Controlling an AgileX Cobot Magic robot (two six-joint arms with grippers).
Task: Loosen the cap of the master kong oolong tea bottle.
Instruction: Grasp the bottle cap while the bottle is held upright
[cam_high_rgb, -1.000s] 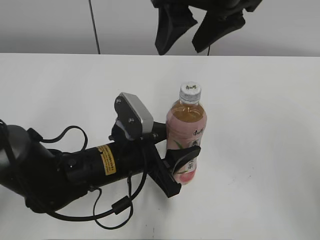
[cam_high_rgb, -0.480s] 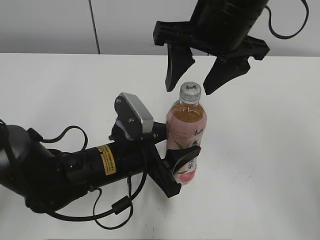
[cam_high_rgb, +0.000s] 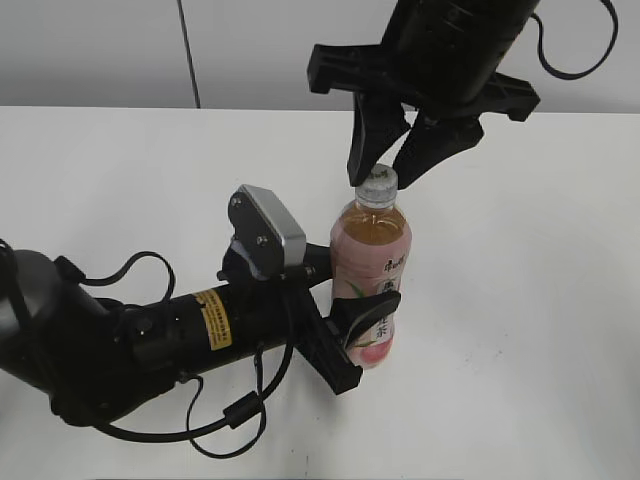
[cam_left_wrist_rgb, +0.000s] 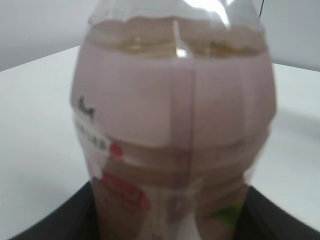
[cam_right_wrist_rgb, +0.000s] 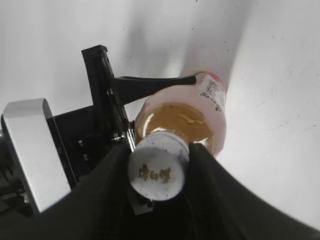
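White desk (cam_high_rgb: 520, 300) is carrying everything. Left arm (cam_high_rgb: 130, 340) is lying low across it from the lower left, its silver camera block (cam_high_rgb: 268, 228) sitting just beside the bottle. Left hand (cam_high_rgb: 362, 325) is closed around the lower body of the tea bottle (cam_high_rgb: 371, 262), one finger crossing the front of the label; the left wrist view is filled by the bottle (cam_left_wrist_rgb: 175, 130) at close range. The bottle is standing upright near the desk's middle, amber tea showing above the pink label. Right hand (cam_high_rgb: 397, 150) is reaching down from above, its fingers (cam_right_wrist_rgb: 107, 185) on either side of the white cap (cam_right_wrist_rgb: 157, 172), closing on it.
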